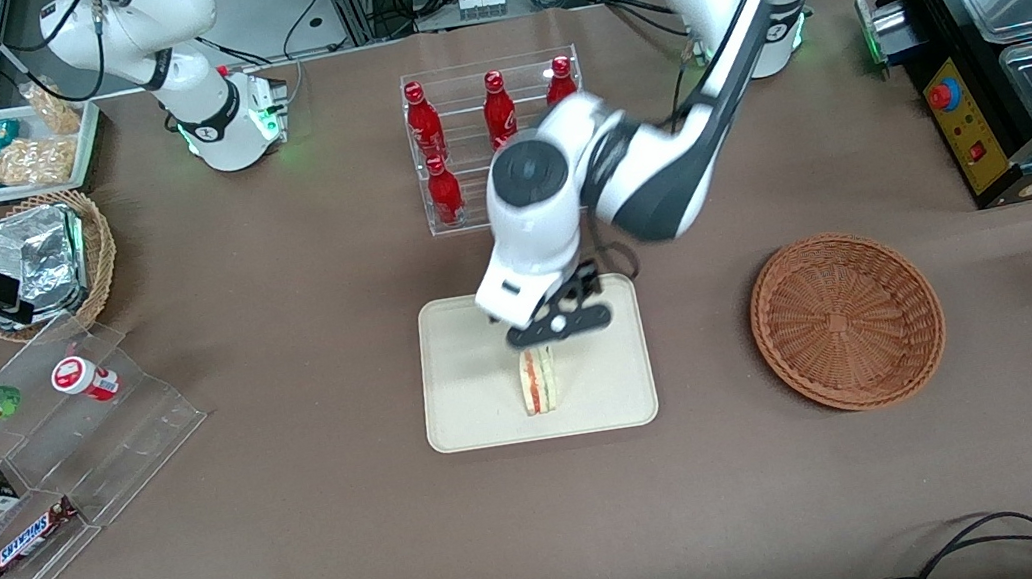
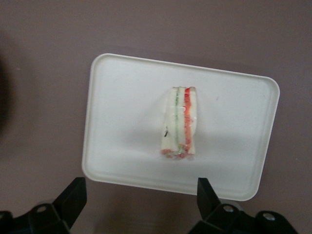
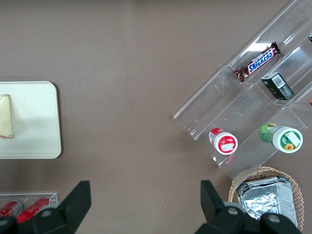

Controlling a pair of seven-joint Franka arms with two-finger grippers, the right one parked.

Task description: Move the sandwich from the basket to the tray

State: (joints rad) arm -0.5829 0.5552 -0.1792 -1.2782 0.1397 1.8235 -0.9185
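The sandwich (image 1: 539,382) (image 2: 180,122) stands on its edge in the middle of the cream tray (image 1: 468,377) (image 2: 126,97), its red and green layers showing. My gripper (image 1: 556,324) (image 2: 141,200) hangs above the tray, just over the sandwich's end farther from the front camera. It is open, its black fingers (image 2: 73,195) spread wide with nothing between them. The reddish-brown wicker basket (image 1: 846,319) lies empty beside the tray, toward the working arm's end of the table. The right wrist view catches the sandwich (image 3: 5,117) at the picture's left edge.
A clear rack of red bottles (image 1: 494,131) stands just past the tray, farther from the front camera. A stepped acrylic shelf with snacks (image 1: 43,447), a tan basket with foil packets (image 1: 47,259) and a white snack tray (image 1: 12,148) lie toward the parked arm's end. A black appliance (image 1: 1002,80) sits at the working arm's end.
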